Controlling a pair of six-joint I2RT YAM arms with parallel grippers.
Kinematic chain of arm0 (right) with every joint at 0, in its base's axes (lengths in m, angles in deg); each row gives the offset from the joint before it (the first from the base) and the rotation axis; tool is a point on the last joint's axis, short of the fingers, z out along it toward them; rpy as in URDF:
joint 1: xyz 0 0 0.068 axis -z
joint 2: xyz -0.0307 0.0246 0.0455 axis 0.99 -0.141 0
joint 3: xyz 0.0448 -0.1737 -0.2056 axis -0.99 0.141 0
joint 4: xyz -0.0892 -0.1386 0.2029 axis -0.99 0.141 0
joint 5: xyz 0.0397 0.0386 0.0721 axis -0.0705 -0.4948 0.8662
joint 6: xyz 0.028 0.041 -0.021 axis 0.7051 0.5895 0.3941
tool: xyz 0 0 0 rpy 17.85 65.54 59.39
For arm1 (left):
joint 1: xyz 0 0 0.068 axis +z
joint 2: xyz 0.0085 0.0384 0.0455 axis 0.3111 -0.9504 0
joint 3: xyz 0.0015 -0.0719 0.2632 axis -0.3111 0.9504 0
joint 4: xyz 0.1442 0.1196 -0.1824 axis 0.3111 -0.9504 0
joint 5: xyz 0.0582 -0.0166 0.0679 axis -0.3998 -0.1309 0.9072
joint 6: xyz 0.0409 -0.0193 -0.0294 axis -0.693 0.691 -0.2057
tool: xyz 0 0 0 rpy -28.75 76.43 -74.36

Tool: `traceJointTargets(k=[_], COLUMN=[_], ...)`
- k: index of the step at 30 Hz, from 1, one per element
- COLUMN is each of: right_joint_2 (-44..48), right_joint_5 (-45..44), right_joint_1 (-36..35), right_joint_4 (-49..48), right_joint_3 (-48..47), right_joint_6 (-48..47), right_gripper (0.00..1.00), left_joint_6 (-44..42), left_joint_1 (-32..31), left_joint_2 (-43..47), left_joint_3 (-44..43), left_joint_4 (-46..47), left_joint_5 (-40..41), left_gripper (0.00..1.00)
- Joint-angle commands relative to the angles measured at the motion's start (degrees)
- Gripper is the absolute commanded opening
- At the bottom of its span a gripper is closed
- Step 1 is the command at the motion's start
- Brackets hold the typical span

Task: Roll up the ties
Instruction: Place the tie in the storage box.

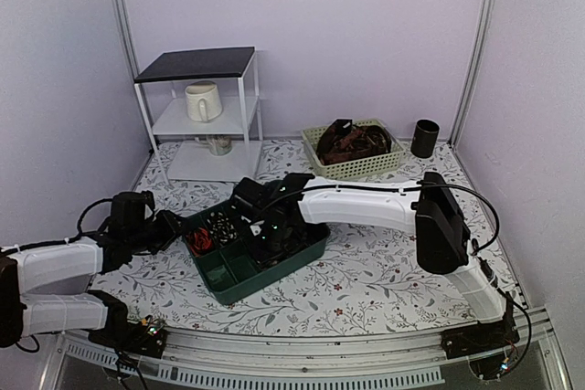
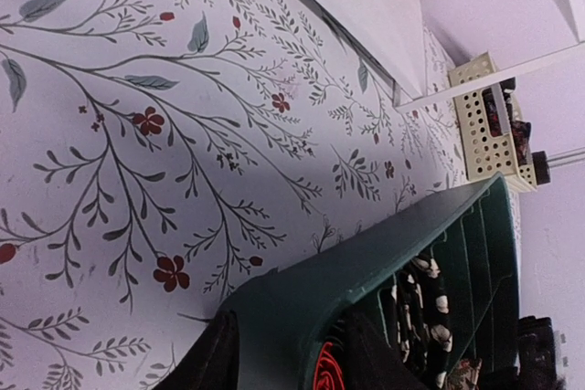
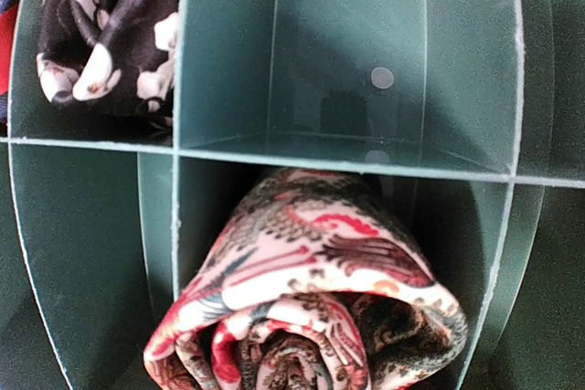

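Left gripper (image 2: 288,361) pinches the left rim of the green tray (image 1: 239,284). Right gripper (image 1: 274,235) hangs low over it, whether spread or closed I cannot tell, above a rolled paisley tie (image 3: 311,308) in one compartment.

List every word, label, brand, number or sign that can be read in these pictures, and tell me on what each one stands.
None: no view shows any readable text.
The white mug shows only a plain side.
The green tray, the cream basket and the black cup show no label.
The rolled tie and the tablecloth carry only patterns, no letters.
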Motion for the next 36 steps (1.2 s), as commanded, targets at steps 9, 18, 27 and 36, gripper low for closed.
traceJointTargets(k=[9, 18, 27, 36], right_joint_2=[6.3, 6.9, 6.3, 6.0], right_joint_5=[-2.7, -1.0, -0.4, -0.5], right_joint_1=[-0.1, -0.1, 0.0, -0.1], right_joint_4=[0.0, -2.3, -4.7, -5.6], right_joint_3=[3.9, 6.9, 9.6, 10.3], right_joint_6=[1.5, 1.4, 1.3, 1.3], right_gripper=[0.47, 0.44, 0.44, 0.43], left_joint_6=[-0.9, -5.4, -4.1, -0.9], left_joint_1=[0.7, 0.7, 0.5, 0.5], left_joint_2=[0.8, 1.2, 5.5, 13.5], left_joint_3=[0.2, -1.8, -3.4, -4.4], left_joint_4=[-0.2, -1.8, -1.9, -5.8], left_joint_5=[0.2, -3.2, -15.1, -14.3], left_gripper=[0.39, 0.32, 0.00, 0.08])
